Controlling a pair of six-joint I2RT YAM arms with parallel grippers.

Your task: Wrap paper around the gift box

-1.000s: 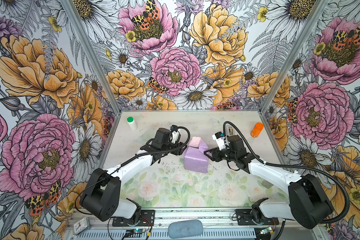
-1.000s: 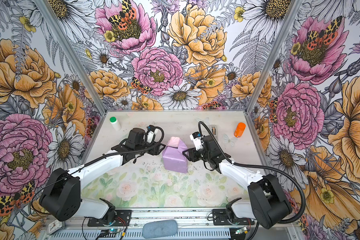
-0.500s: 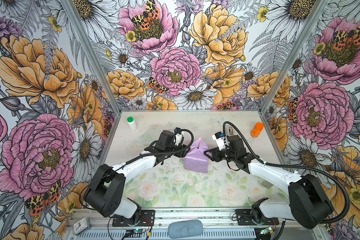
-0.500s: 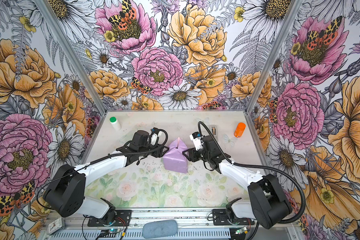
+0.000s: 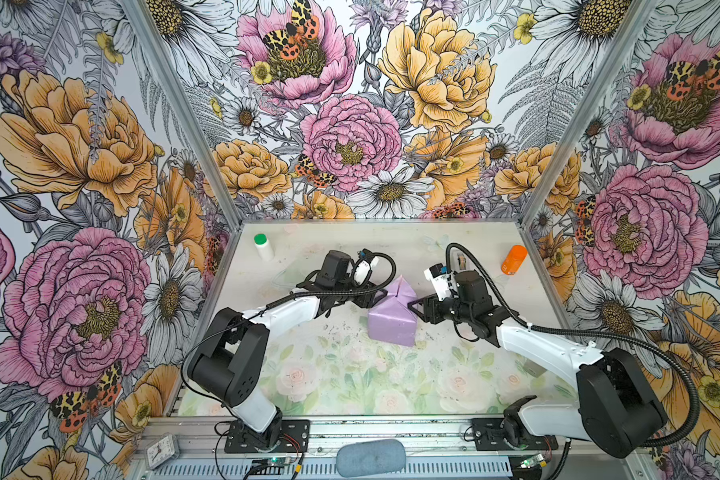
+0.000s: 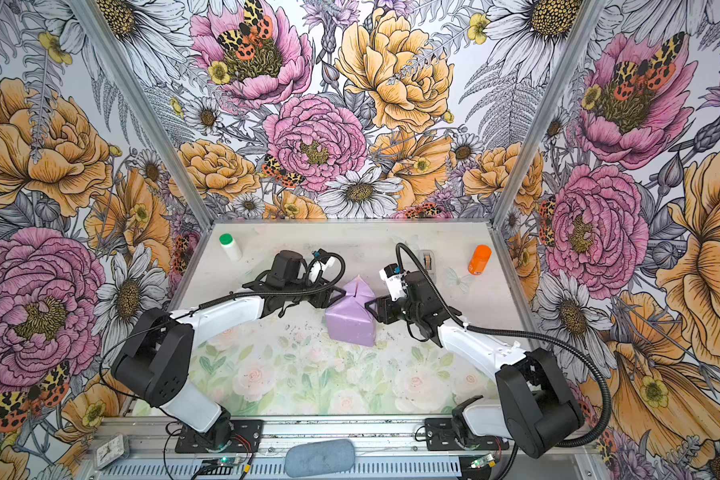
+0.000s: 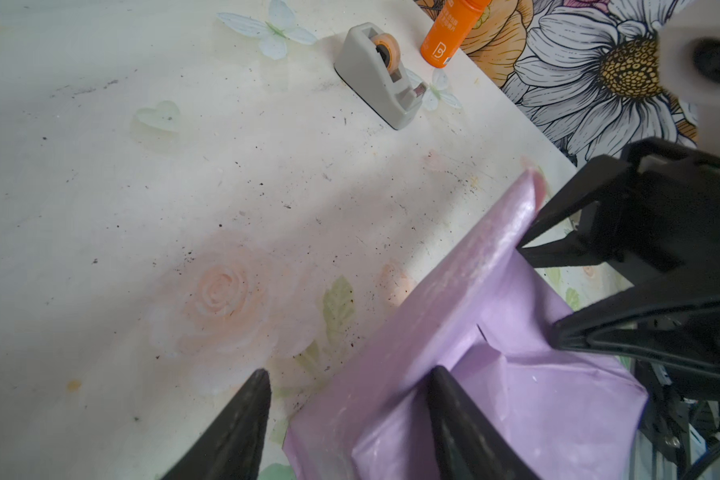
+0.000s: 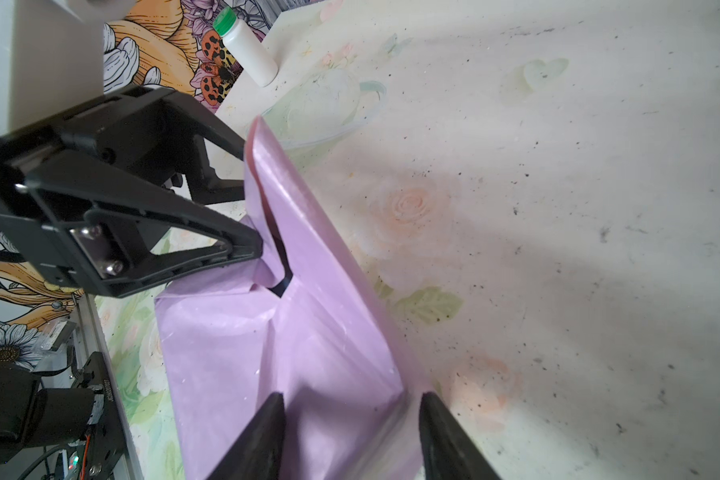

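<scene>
The paper (image 5: 391, 328) fully covers the gift box, making a lilac parcel near the middle of the table (image 5: 329, 374), slightly toward 12 o'clock. The parcel rises to a folded peak on its 12 o'clock side. The left gripper (image 5: 379, 294) sits at the parcel's 9 o'clock, its fingers (image 7: 246, 424) spread astride the raised fold. The right gripper (image 5: 415, 309) sits at 3 o'clock, its fingers (image 8: 262, 436) also spread and their tips touching paper.
</scene>
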